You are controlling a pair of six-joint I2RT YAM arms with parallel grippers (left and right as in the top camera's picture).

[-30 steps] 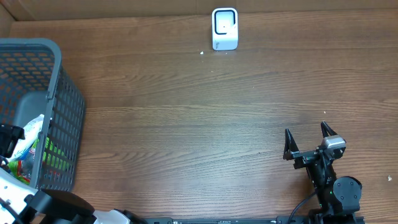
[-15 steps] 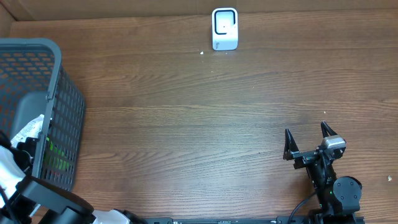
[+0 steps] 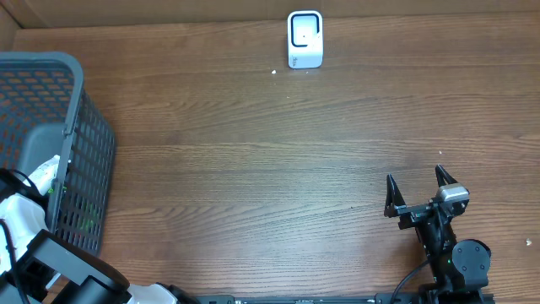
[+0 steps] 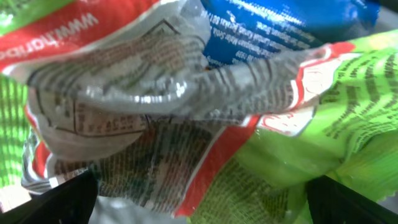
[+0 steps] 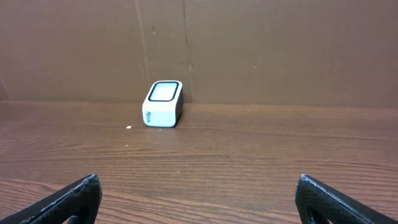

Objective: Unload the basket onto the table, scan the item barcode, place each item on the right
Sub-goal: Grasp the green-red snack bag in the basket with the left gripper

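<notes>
Crumpled snack packets fill the left wrist view. A silver, red and green printed packet [image 4: 143,118] lies closest, with a green packet [image 4: 348,112] to its right and a blue one [image 4: 280,22] above. My left gripper [image 4: 202,208] is open just over them, its dark fingers [image 4: 59,202] at the lower corners, gripping nothing. From overhead, the left arm [image 3: 21,215] reaches into the grey basket [image 3: 72,101] and hides that gripper. The white barcode scanner [image 3: 305,39] stands at the table's far edge, also the scanner [image 5: 163,104] in the right wrist view. My right gripper [image 3: 415,181] is open and empty.
The basket takes up the table's left side, with a white packet [image 3: 46,173] showing inside it. A brown cardboard wall [image 5: 249,50] rises behind the scanner. The right gripper [image 5: 198,186] faces bare wooden tabletop [image 3: 253,169] toward the scanner.
The left arm has moved deeper into the basket and now covers more of the packets. The right arm has not moved.
</notes>
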